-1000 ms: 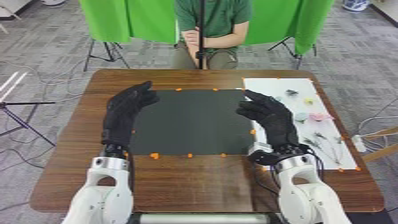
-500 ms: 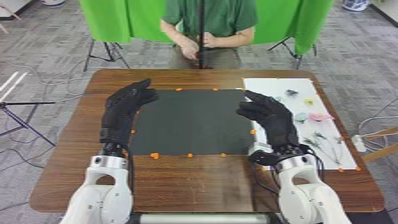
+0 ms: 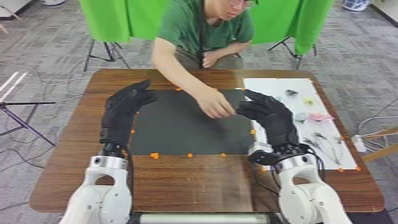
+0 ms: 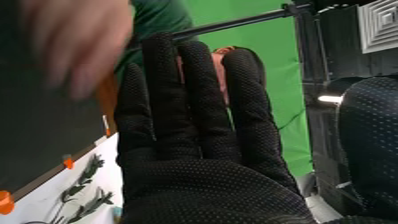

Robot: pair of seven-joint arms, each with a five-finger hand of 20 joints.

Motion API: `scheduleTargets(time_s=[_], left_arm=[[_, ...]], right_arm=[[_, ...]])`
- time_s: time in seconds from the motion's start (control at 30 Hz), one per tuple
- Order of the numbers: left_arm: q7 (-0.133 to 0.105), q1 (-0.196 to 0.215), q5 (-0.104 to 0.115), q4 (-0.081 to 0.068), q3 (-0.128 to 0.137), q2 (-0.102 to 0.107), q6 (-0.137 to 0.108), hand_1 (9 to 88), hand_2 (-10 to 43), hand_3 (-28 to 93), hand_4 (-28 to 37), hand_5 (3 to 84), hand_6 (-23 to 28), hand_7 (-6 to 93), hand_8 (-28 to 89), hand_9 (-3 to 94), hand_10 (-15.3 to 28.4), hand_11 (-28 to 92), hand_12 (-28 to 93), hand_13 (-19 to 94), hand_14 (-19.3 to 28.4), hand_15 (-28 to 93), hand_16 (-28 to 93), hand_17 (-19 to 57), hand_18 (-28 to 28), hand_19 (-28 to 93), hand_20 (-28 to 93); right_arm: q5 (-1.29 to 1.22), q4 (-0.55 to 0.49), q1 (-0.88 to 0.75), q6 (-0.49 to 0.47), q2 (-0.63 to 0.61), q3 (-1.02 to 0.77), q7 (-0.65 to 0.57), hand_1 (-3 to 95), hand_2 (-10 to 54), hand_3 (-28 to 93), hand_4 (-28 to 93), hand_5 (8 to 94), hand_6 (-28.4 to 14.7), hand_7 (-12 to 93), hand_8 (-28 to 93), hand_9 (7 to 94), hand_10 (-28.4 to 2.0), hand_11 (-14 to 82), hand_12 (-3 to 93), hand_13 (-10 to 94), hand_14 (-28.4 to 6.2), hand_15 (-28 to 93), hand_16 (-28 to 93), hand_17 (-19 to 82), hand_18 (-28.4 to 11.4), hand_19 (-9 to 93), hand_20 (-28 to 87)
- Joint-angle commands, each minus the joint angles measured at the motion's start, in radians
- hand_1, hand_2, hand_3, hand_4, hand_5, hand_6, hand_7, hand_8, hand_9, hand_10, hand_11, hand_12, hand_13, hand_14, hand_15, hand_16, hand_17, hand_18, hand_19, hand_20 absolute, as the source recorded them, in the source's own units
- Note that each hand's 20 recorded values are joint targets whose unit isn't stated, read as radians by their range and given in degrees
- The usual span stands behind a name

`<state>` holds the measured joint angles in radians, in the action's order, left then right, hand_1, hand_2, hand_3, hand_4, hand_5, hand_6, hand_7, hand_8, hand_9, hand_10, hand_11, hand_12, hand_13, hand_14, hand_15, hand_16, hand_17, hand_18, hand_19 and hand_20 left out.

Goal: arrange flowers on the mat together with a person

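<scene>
My left hand (image 3: 126,106) is held over the left edge of the dark mat (image 3: 182,131), open and holding nothing. My right hand (image 3: 269,116) is over the mat's right edge beside the white sheet, also open; in the right wrist view the right hand (image 4: 204,185) has straight fingers. A person's hand (image 3: 214,103) hangs over the mat close to my right fingertips, apparently holding nothing. On the white sheet (image 3: 275,86) lie a pink flower (image 3: 320,116), a pale blue flower (image 3: 300,117), a yellowish flower (image 3: 308,101), a dark flower (image 3: 291,93) and several green stems (image 3: 337,146).
The brown table (image 3: 187,182) surrounds the mat. Orange bits of tape (image 3: 155,155) mark the edges of mat and sheet. The person's forearm (image 3: 178,75) crosses the far table edge, and a dark upright pole stands behind that edge.
The person has leaned forward and reached one arm across the far edge, bringing a hand over the mat near my right hand. Both my arms have kept still.
</scene>
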<state>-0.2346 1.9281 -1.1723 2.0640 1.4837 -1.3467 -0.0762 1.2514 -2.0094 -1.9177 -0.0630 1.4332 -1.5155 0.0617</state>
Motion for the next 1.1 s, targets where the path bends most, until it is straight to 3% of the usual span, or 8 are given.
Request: scheduleTargets(time_s=[0.03, 0.33, 0.5, 0.77, 1.1], left_arm=[[0.018, 0.018, -0.002, -0.009, 0.002, 0.002, -0.007, 32.4, 0.4, 63, -17.2, 52.4, 4.5, 17.6, -6, 52.6, 14.8, 24, 14, 42, 19.9, 31, -1, 10.2, 16.1, 24, 23], [0.014, 0.015, -0.007, -0.022, -0.002, 0.008, -0.010, 32.5, 0.4, 63, -17.4, 52.7, 4.6, 17.7, -6, 52.7, 14.7, 24, 14, 42, 20.0, 31, -1, 10.1, 16.1, 24, 23], [0.023, 0.020, -0.022, -0.029, 0.006, 0.011, -0.012, 32.4, 0.4, 63, -17.5, 52.8, 4.7, 17.7, -6, 52.8, 14.7, 24, 14, 43, 20.1, 31, -1, 10.1, 16.1, 24, 23], [0.021, 0.044, -0.011, -0.015, 0.031, 0.013, -0.026, 32.4, 0.4, 63, -17.4, 52.7, 4.6, 17.7, -6, 52.7, 14.7, 23, 14, 42, 20.1, 31, -1, 10.1, 16.1, 24, 23], [0.019, 0.045, -0.006, -0.017, 0.034, 0.013, -0.024, 32.4, 0.4, 63, -17.4, 52.6, 4.7, 17.7, -6, 52.5, 14.7, 23, 14, 42, 20.0, 31, -1, 10.1, 16.1, 24, 23]], right_arm=[[0.001, -0.012, -0.009, -0.008, -0.004, 0.006, 0.007, 12.6, 5.3, 76, -16, 54.2, -0.6, 15, -8, 60.1, -15.6, 10.8, 19.2, 52, -15.0, 24, 30, 20, -15.5, 27, 39], [0.002, -0.009, -0.004, -0.008, -0.008, 0.005, 0.012, 12.5, 5.2, 76, -16, 54.3, -0.6, 15, -8, 60.1, -15.6, 10.9, 19.2, 51, -14.9, 24, 30, 20, -15.5, 27, 39], [0.000, -0.010, -0.006, -0.001, -0.009, 0.005, 0.015, 12.5, 5.2, 76, -16, 54.1, -0.6, 15, -8, 60.0, -15.5, 10.9, 19.2, 51, -15.0, 23, 30, 20, -15.5, 27, 39], [0.001, -0.011, -0.009, 0.006, -0.014, -0.008, 0.016, 12.6, 5.2, 76, -16, 54.1, -0.6, 15, -8, 60.0, -15.7, 10.8, 19.2, 51, -14.9, 23, 31, 20, -15.5, 27, 39], [0.003, -0.011, -0.009, 0.008, -0.015, -0.013, 0.023, 12.7, 5.1, 76, -16, 54.2, -0.7, 14, -8, 60.1, -15.6, 10.9, 19.2, 51, -15.1, 23, 30, 21, -15.0, 26, 39]])
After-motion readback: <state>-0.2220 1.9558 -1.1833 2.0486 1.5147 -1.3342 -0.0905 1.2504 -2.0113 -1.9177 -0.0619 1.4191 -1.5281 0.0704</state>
